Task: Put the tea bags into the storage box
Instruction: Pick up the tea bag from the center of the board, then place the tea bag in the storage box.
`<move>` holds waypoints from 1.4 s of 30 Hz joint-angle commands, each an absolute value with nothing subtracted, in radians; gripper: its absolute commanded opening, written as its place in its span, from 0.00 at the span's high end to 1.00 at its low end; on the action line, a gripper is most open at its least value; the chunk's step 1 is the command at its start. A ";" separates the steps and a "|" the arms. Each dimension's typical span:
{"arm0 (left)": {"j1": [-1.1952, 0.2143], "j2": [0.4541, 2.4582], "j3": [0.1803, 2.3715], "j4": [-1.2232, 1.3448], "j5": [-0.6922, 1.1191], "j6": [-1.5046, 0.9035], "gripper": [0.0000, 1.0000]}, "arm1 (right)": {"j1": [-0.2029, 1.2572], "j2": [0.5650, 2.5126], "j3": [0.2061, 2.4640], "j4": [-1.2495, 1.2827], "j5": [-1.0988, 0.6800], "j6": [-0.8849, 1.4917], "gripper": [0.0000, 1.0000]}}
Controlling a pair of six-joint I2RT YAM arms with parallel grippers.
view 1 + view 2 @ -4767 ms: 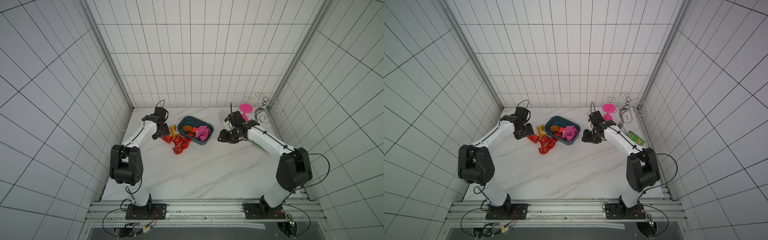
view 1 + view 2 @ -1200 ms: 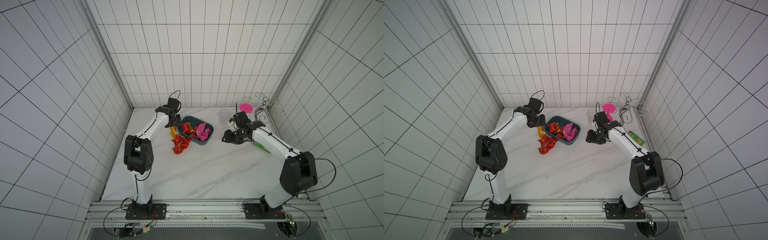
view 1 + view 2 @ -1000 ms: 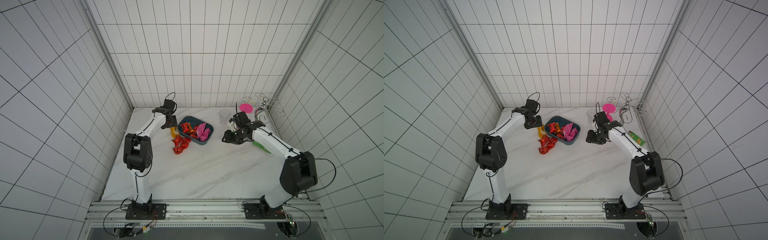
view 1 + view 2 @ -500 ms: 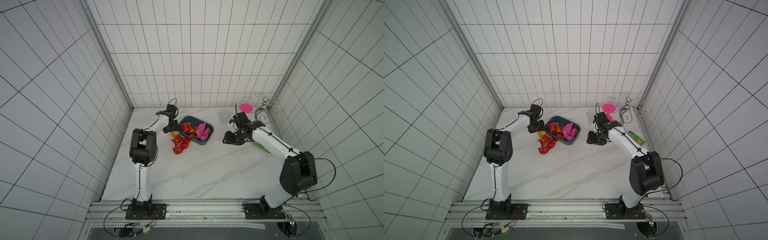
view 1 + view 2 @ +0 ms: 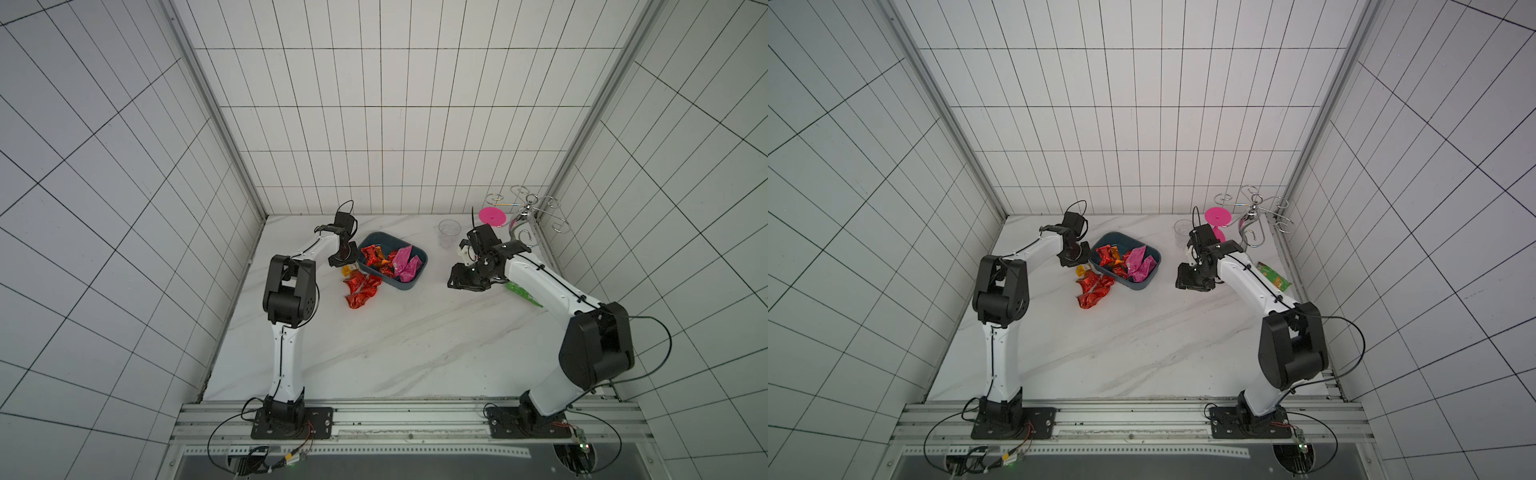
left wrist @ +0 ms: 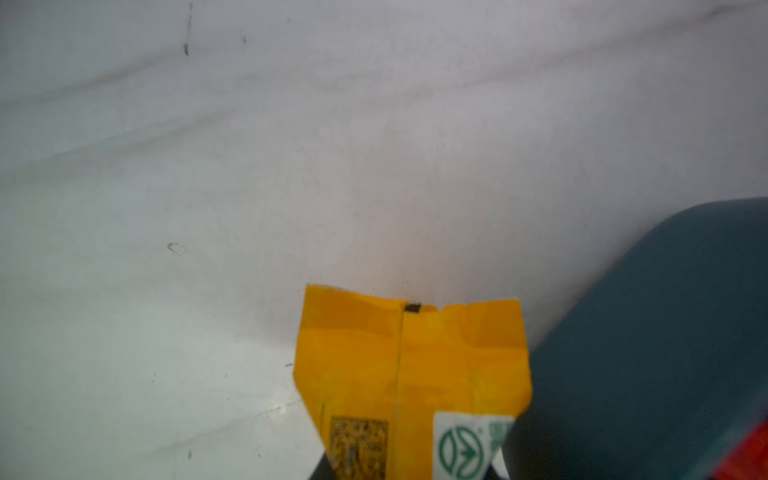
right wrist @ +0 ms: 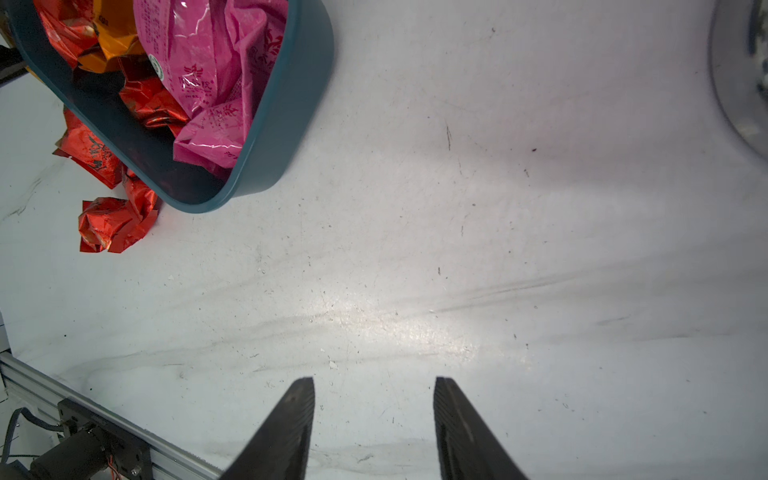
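Clearing the loose tea bags [image 5: 361, 286] off the table looks like the step in hand, with the job perhaps half done. In both top views the dark teal storage box [image 5: 409, 283] sits on the white marble table [image 5: 395, 340]. It holds several red sachets [image 5: 371, 255] and two pink sachets [image 5: 402, 264], and a crumpled heap of loose red sachets [image 5: 1094, 289] lies against its outer wall on the left arm's side. The left gripper [image 5: 344, 262] hangs low just beside the box's corner, right over an orange-yellow sachet [image 5: 347, 271] that lies between that corner and the heap. The right gripper [image 5: 465, 280] hovers well apart from the box on its opposite side. A clear plastic cup [image 5: 449, 230] stands on that same side, and a green packet [image 5: 524, 294] lies farther off. In the left wrist view the orange-yellow sachet [image 6: 411, 374] fills the spot where the jaws would meet, just beside the box's wall [image 6: 665, 332]. The foil covers much of the fingers, but they have just closed to a narrow gap and most likely grip it. In the right wrist view the right gripper [image 7: 374, 380] has its jaws about halfway apart over bare table, holding nothing. The box [image 7: 291, 124] is well ahead of it, and loose red sachets [image 7: 112, 224] lie beside its wall. The next move probably calls for a firm hold on the slippery foil, a lift clear of the rim and a short carry over the box, without nudging its wall.
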State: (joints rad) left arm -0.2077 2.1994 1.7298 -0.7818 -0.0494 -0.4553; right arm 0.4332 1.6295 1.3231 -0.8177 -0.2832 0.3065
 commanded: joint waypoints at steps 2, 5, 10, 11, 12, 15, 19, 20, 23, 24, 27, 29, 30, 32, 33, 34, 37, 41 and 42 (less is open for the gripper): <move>-0.185 2.120 1.704 -0.782 -0.076 -0.446 0.75 | 0.423 1.653 1.386 -0.842 -0.285 0.294 0.49; -0.182 2.075 1.704 -0.812 -0.080 -0.421 0.75 | 0.422 1.658 1.394 -0.836 -0.290 0.300 0.49; -0.192 2.017 1.731 -0.853 -0.012 -0.397 0.75 | 0.422 1.651 1.368 -0.797 -0.298 0.326 0.49; -0.196 2.016 1.744 -0.863 0.011 -0.393 0.75 | 0.423 1.647 1.359 -0.786 -0.299 0.332 0.49; -0.203 2.014 1.762 -0.874 0.032 -0.391 0.75 | 0.423 1.647 1.351 -0.776 -0.301 0.337 0.49; -0.234 2.020 1.819 -0.910 0.077 -0.391 0.74 | 0.423 1.645 1.340 -0.771 -0.309 0.349 0.49; -0.291 2.059 1.908 -0.937 0.107 -0.375 0.74 | 0.423 1.620 1.298 -0.740 -0.302 0.366 0.49; -0.305 2.079 1.939 -0.947 0.114 -0.376 0.73 | 0.423 1.618 1.292 -0.738 -0.304 0.367 0.49; -0.342 2.142 2.028 -0.985 0.135 -0.380 0.73 | 0.422 1.624 1.293 -0.739 -0.305 0.358 0.49; -0.351 2.160 2.055 -0.994 0.139 -0.383 0.73 | 0.421 1.626 1.297 -0.739 -0.304 0.356 0.49; -0.372 2.213 2.125 -1.009 0.162 -0.392 0.72 | 0.421 1.622 1.300 -0.738 -0.297 0.353 0.49; -0.384 2.242 2.160 -1.011 0.174 -0.400 0.72 | 0.419 1.617 1.298 -0.739 -0.288 0.351 0.49; -0.388 2.254 2.172 -1.014 0.176 -0.403 0.72 | 0.418 1.615 1.296 -0.741 -0.286 0.349 0.49; -0.394 2.276 2.190 -1.015 0.174 -0.408 0.72 | 0.416 1.612 1.296 -0.744 -0.285 0.343 0.49; -0.395 2.284 2.193 -1.017 0.171 -0.412 0.72 | 0.414 1.612 1.295 -0.744 -0.284 0.340 0.49; -0.396 2.292 2.194 -1.018 0.167 -0.417 0.72 | 0.412 1.612 1.297 -0.748 -0.284 0.336 0.49; -0.395 2.308 2.194 -1.018 0.165 -0.426 0.69 | 0.407 1.612 1.310 -0.762 -0.283 0.326 0.49; -0.395 2.315 2.195 -1.016 0.174 -0.437 0.64 | 0.403 1.609 1.322 -0.780 -0.282 0.316 0.49; -0.396 2.312 2.194 -1.015 0.176 -0.440 0.62 | 0.402 1.608 1.322 -0.784 -0.281 0.315 0.49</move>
State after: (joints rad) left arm -0.3927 2.3039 2.1635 -1.0183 0.1608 -0.4328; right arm 0.4114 1.6417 1.3109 -0.7528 -0.2951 0.3359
